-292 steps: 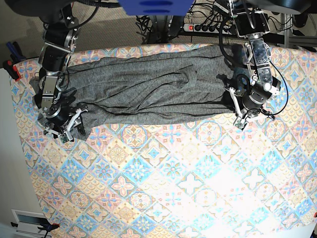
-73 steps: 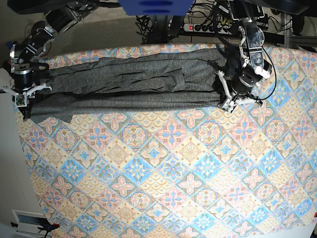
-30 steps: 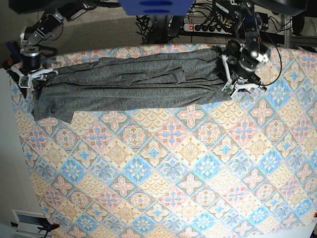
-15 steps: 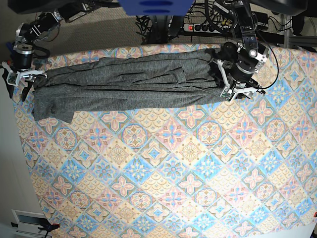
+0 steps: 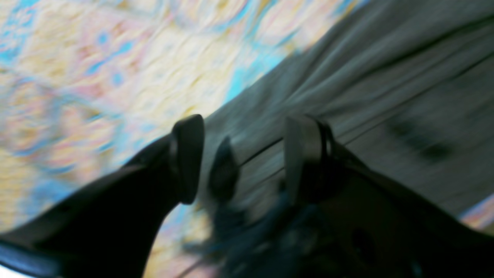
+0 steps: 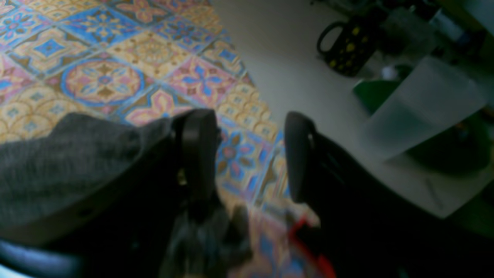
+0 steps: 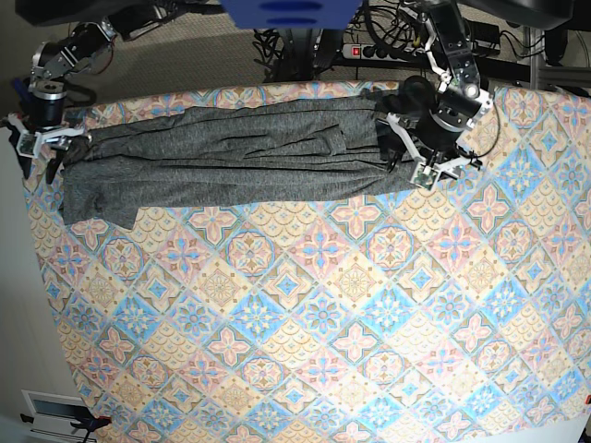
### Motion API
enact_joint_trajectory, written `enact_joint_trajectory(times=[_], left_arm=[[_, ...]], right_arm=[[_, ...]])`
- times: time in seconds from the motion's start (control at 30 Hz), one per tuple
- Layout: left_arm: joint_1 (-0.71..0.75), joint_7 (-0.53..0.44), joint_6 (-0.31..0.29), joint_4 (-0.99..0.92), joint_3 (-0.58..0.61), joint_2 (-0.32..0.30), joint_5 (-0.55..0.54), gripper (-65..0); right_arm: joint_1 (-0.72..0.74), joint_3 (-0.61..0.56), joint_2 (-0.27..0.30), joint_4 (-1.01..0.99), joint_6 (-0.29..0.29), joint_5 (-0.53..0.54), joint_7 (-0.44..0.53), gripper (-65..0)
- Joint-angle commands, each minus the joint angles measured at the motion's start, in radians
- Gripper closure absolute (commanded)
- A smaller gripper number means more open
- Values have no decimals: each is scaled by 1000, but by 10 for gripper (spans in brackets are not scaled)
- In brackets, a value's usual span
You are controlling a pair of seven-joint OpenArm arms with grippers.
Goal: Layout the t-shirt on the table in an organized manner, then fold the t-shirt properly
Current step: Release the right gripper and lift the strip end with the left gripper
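The base view alone takes in the whole t-shirt: a long, narrow grey band lying on the table along its far edge, creased lengthwise. Its long axis runs from that view's left to its right, roughly parallel to the table's far edge. The end on the view's left is broader, with a flap hanging toward the near side; the end on the view's right is bunched under an arm.

The left wrist view adds what the base view cannot resolve: the left gripper stands spread over the shirt's folds, close beside the cloth's edge where the tile print begins. The picture is motion-blurred, and no cloth is seen pinched between the 2 fingers. In the base view this gripper sits over the shirt end on the view's right.

The right wrist view shows the right gripper spread too, with bare table print in the gap and grey cloth just beside its finger. Past the table's edge it shows the pale floor, a black mug with yellow dots, and a translucent container. In the base view this gripper is at the shirt's other end, at the table's corner.
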Motion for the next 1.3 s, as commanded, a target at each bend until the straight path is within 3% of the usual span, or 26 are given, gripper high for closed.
enact_joint_trajectory(times=[0.0,0.17,0.27,0.4,0.5,0.67,0.8,1.0,1.13,1.27], left_arm=[[1,10,4,15,-31,3,-81,-326],[-7,237,4,-8,-174,-51,-477,-327],[-7,340,4,-117,-259,-138,-724,-327],[1,369,4,-294,-298,-250,-879,-327],[10,368,4,-381,-286,-307,-874,-333],[44,302,4,-401,-277,-310,-834,-411],[36,227,4,-487,-122,-306,-727,-464],[30,112,4,-608,-55,-292,-727,-454],[1,110,4,-659,-39,-275,-708,-454],[-7,101,4,-665,61,-261,-681,-454]], right_arm=[[-1,2,15,15,-6,8,29,-274],[-4,2,15,-22,-6,-30,30,-274],[-7,2,15,-28,-6,-33,30,-274],[-10,2,15,-29,-6,-36,30,-274],[-30,2,15,-29,-6,-38,30,-274],[-30,2,14,-29,-6,-38,30,-274],[-44,2,14,-22,-6,-38,30,-274],[-44,2,14,-20,-6,-38,32,-274],[-44,2,14,-20,-6,-38,32,-274],[-44,2,14,-20,-6,-38,32,-274]])
